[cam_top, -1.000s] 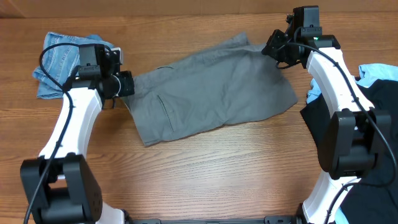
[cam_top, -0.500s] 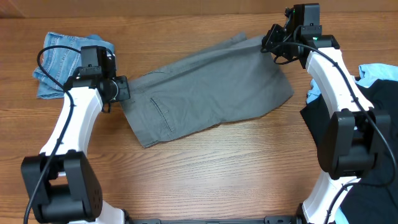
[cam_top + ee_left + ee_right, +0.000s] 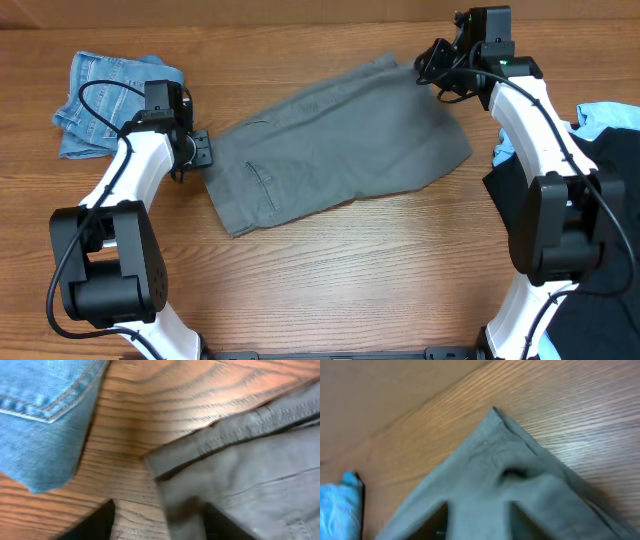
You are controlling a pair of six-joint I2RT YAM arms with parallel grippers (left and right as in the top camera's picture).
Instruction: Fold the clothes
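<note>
Overhead: showing grey shorts (image 3: 340,145) lying flat at the middle of the desk (image 3: 350,280), denim shorts (image 3: 100,100) near its far left corner. Left wrist: showing left gripper (image 3: 160,522) hanging parted over the waistband corner, gripping nothing. Right wrist: showing right gripper (image 3: 477,517) standing open over another corner, empty.

Both arms stretch wide apart, left gripper (image 3: 199,150) held low and right gripper (image 3: 432,63) higher, jaws parted.
</note>
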